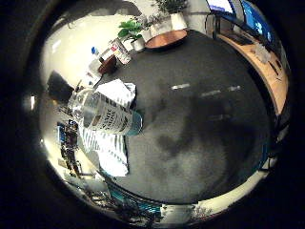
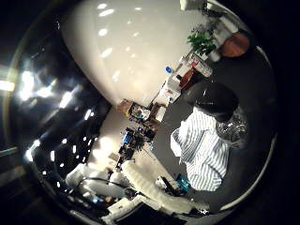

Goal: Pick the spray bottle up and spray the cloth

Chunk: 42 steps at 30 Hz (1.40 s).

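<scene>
The spray bottle (image 1: 103,112) is a clear bottle with a printed label and a teal end. In the little finger side palm view it lies over the striped white cloth (image 1: 112,148). The cloth is spread on a dark grey surface (image 1: 205,110). In the thumb side palm view the cloth (image 2: 202,148) shows again, with the bottle's dark top (image 2: 214,97) and clear body at its edge. White and black parts of my hand (image 2: 131,185) show at the rim of that view, away from the cloth. I cannot tell whether the hand holds the bottle.
Potted plants (image 1: 131,29) and a round wooden table (image 1: 167,38) stand past the dark surface. Screens (image 1: 238,11) hang over a wooden desk (image 1: 272,72). Boxes and small items (image 2: 173,89) stand beside the cloth by a pale wall (image 2: 131,47).
</scene>
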Each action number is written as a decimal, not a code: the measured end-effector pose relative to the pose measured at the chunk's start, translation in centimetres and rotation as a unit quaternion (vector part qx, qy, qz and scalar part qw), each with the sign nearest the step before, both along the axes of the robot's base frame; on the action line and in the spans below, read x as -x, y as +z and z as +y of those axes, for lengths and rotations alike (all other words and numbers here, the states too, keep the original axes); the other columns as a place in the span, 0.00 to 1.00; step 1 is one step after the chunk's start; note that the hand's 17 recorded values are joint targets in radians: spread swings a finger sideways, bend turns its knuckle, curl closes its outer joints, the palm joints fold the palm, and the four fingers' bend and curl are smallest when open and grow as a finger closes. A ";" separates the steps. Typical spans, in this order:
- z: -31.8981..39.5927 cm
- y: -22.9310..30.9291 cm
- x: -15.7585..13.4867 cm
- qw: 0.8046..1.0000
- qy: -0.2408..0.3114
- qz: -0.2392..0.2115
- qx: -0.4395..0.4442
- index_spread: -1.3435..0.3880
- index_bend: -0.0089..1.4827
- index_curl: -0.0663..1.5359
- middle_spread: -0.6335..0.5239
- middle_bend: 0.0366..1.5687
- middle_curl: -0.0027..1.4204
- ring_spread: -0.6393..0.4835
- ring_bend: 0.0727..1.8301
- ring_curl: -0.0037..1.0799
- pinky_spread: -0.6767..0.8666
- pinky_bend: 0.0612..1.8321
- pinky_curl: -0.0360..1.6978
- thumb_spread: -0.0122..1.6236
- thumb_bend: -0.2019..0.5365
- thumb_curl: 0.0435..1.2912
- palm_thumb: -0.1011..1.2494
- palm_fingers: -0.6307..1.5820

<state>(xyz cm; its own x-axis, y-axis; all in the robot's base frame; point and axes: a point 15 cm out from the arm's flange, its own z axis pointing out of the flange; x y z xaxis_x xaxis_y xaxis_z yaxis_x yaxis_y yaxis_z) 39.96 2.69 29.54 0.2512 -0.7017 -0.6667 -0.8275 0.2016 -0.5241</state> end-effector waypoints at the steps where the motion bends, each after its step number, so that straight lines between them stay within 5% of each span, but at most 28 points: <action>1: 0.1 -0.4 -0.1 1.000 -0.003 0.003 -0.001 0.64 0.12 0.24 0.57 0.11 0.24 0.77 0.24 0.20 0.73 0.45 0.13 0.57 0.23 0.22 0.27 0.37; 8: 0.6 -3.0 -1.2 1.000 -0.006 0.026 -0.001 0.64 0.11 0.22 0.57 0.11 0.24 0.76 0.26 0.20 0.73 0.47 0.12 0.56 0.23 0.22 0.26 0.39; 11: 0.5 -3.3 -2.1 0.999 -0.017 0.028 -0.009 0.63 0.10 0.21 0.51 0.14 0.25 0.63 0.33 0.22 0.69 0.51 0.12 0.57 0.25 0.23 0.29 0.46; 13: 0.1 -3.3 -2.8 0.999 -0.038 0.024 -0.014 0.59 0.08 0.19 0.36 0.25 0.28 0.40 0.46 0.26 0.56 0.55 0.12 0.59 0.26 0.23 0.35 0.58; 15: -0.6 -3.3 -3.8 0.997 -0.066 0.020 -0.018 0.52 0.09 0.16 0.22 0.41 0.34 0.23 0.55 0.30 0.33 0.59 0.12 0.62 0.28 0.24 0.44 0.77; 18: -1.2 -3.0 -5.0 0.995 -0.092 0.014 -0.025 0.46 0.20 0.21 0.21 0.56 0.39 0.24 0.59 0.37 0.13 0.54 0.12 0.66 0.28 0.25 0.52 0.89; 20: -1.3 -2.8 -5.7 0.995 -0.094 0.015 -0.028 0.46 0.37 0.28 0.25 0.61 0.41 0.28 0.61 0.39 0.07 0.53 0.13 0.68 0.28 0.26 0.58 0.93; 27: -0.3 -2.1 -6.6 0.996 -0.075 0.018 -0.042 0.56 0.65 0.41 0.34 0.74 0.46 0.36 0.71 0.49 0.18 0.67 0.25 0.72 0.29 0.33 0.73 0.89; 42: -0.3 0.5 -5.3 0.995 -0.066 0.015 -0.074 0.60 0.74 0.43 0.38 0.82 0.46 0.38 0.76 0.54 0.22 0.70 0.32 0.64 0.25 0.54 0.78 0.85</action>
<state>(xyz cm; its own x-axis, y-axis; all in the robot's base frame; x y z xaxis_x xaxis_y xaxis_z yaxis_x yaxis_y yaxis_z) 45.24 2.39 30.09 0.1424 -0.6205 -0.7712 -0.8031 0.3829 -0.4564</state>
